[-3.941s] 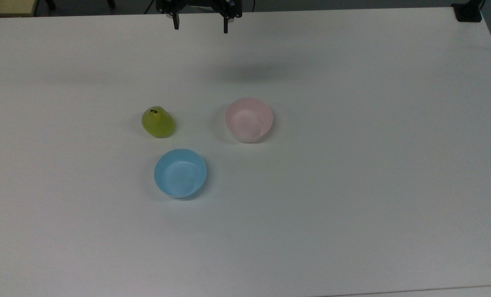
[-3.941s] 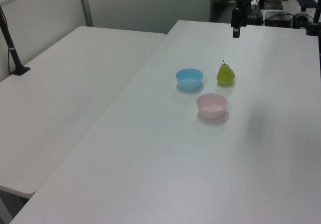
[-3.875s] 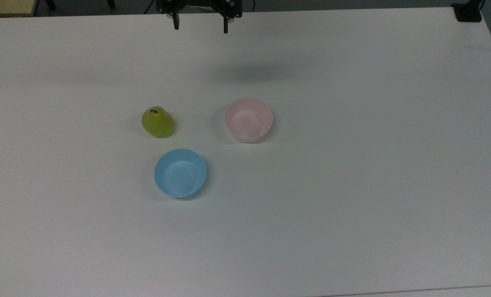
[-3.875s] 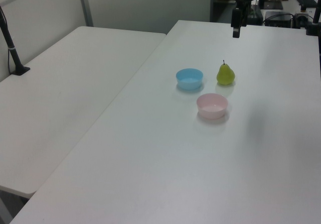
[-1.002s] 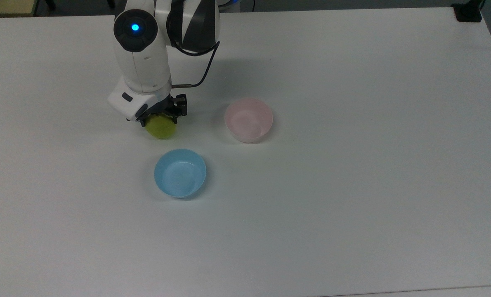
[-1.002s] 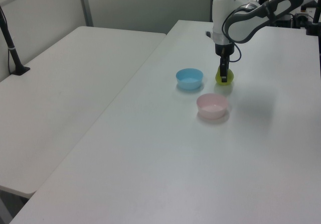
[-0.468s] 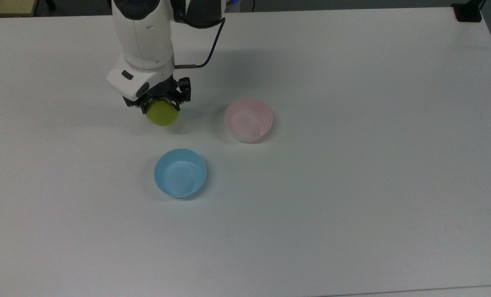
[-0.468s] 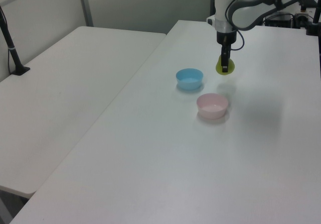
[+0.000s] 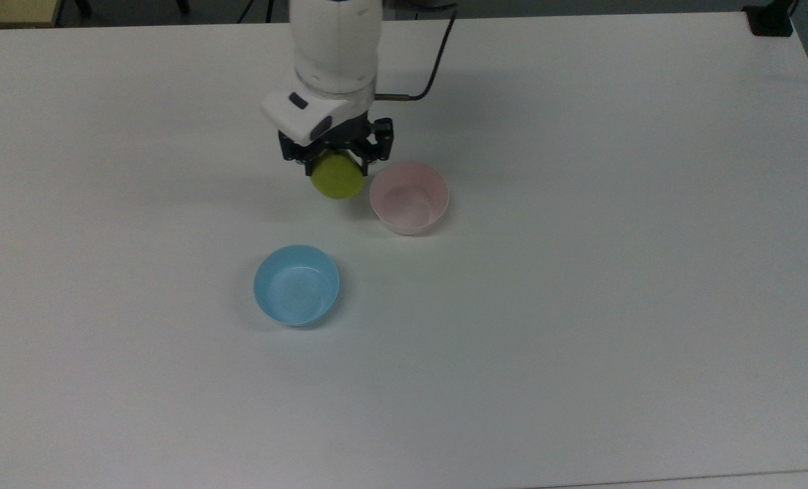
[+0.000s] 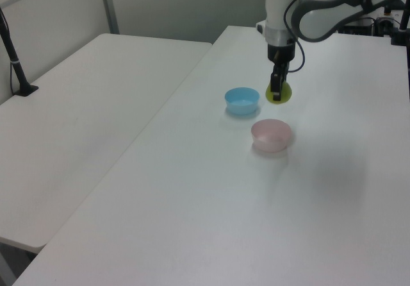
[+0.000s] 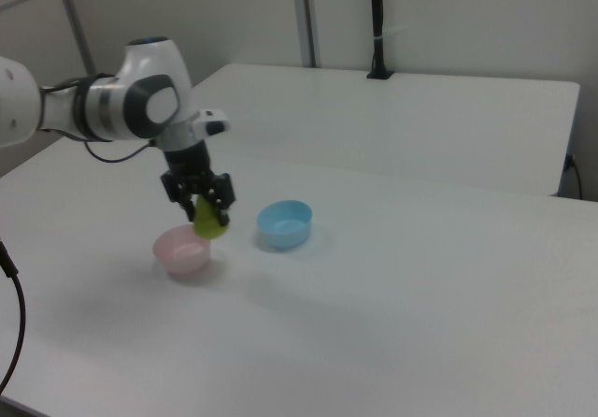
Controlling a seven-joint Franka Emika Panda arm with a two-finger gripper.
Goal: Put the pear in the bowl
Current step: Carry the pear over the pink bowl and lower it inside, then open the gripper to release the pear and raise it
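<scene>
Once my end effector [image 9: 337, 161], clamped on the small glossy yellow-green pear [image 9: 337, 176], had lifted it off the white table [image 9: 580, 305], I hung just beside the pale pink round plastic bowl [image 9: 409, 197], release remaining.

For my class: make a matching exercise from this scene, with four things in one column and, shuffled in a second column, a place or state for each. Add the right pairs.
Things:
1. pear
2. pink bowl
3. blue bowl
4. gripper

States:
A. empty, nearest the top view's bottom edge
B. shut on the fruit
C. held off the table
D. empty, just to the pear's right in the top view

Pairs: 1-C, 2-D, 3-A, 4-B
</scene>
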